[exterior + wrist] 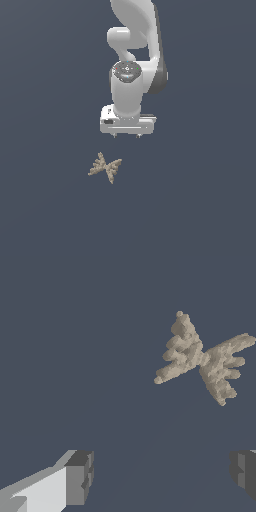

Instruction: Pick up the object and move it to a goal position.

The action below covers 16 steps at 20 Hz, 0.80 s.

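The object (105, 168) is a small tan spiky thing with four bumpy pointed lobes, lying on the dark blue-grey floor. In the exterior view it sits below and slightly to the left of my white gripper (127, 135), apart from it. The wrist view shows the object (204, 358) beyond the fingers, off to one side of the gap. My gripper (162, 476) is open and empty, its two grey fingertips (80, 476) wide apart. Only the finger stubs show under the hand in the exterior view.
The flat dark blue-grey floor (50, 200) fills both views. My white arm (134, 50) rises from the hand to the top of the exterior view.
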### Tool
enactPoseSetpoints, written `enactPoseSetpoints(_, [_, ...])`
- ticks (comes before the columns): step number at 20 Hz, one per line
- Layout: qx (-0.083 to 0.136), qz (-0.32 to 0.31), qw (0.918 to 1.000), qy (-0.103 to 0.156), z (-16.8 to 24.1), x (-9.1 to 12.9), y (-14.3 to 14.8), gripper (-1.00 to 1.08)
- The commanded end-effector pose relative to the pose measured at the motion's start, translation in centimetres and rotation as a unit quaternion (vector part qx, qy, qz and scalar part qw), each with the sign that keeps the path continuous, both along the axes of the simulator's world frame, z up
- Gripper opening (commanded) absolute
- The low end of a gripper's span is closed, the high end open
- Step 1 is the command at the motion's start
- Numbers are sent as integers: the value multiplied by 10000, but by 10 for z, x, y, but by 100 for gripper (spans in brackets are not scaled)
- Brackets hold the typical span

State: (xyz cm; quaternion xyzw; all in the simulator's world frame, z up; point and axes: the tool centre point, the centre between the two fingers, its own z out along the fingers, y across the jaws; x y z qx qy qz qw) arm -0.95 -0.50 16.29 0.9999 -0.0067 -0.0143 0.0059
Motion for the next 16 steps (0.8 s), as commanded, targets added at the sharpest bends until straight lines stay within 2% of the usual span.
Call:
enactPoseSetpoints(1, [0,0,10000,0,0,0,0,108])
enactPoseSetpoints(8, [9,110,9999,-37,5,0,17,108])
enactPoseSetpoints(16, [9,252,9997,-24,3,2,14,108])
